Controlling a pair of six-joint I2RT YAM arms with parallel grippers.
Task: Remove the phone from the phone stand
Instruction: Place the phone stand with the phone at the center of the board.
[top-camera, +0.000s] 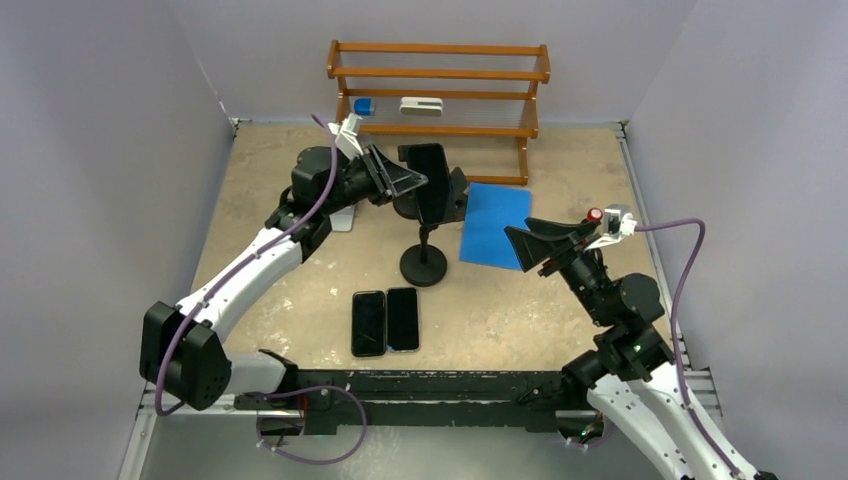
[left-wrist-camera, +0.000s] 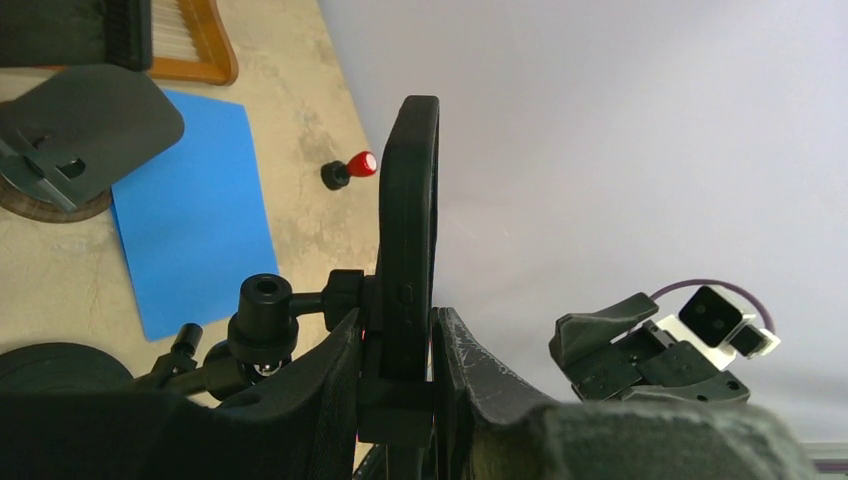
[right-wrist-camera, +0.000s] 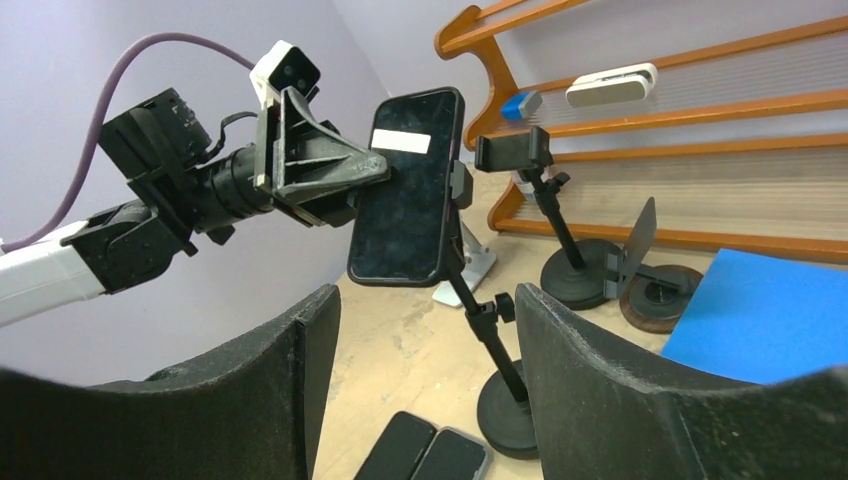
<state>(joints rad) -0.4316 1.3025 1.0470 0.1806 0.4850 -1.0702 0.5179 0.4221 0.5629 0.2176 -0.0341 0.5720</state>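
Grasp step: left gripper (top-camera: 413, 181) pinched narrow on the edge of the phone (top-camera: 432, 183) from its 9 o'clock. Phone upright, still seated in the clamp of the phone stand (top-camera: 424, 265), at 12 o'clock of the stand's base, not yet freed. Right gripper (top-camera: 530, 248) wide and empty at 3 o'clock of that base, well apart. Next, probably: keep a firm pinch and draw the phone out along the clamp opening, maybe pinning the base from the right to stop any tipping or dragging.
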